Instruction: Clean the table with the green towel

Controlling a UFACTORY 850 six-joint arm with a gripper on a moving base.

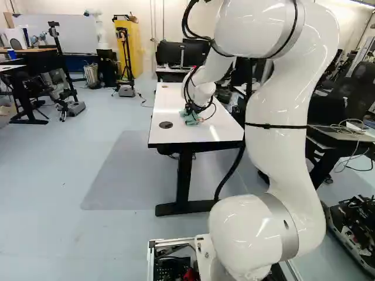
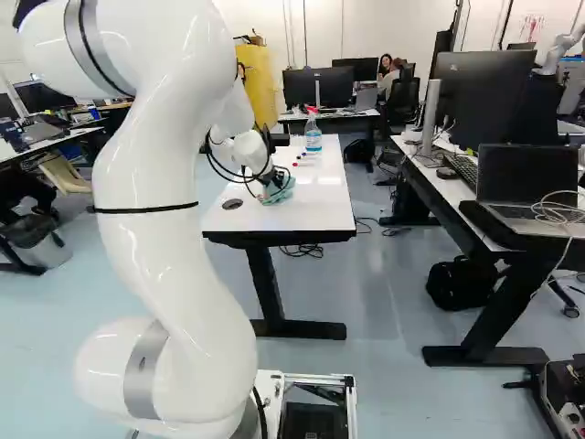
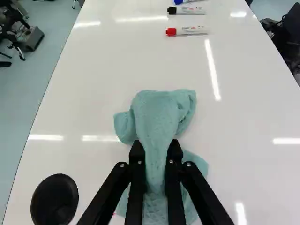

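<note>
Clearly, grn towel pinched betw. jaws, bunched ahead on tbl.

Bright light, streaks of glare

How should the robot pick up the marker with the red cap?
I'd come straight down from above and pinch the marker at the middle of its white barrel, one finger on each long side. It lies flat on the table, long and thin, with both long sides free. The gripper would probably have to let go of the towel first.
</note>
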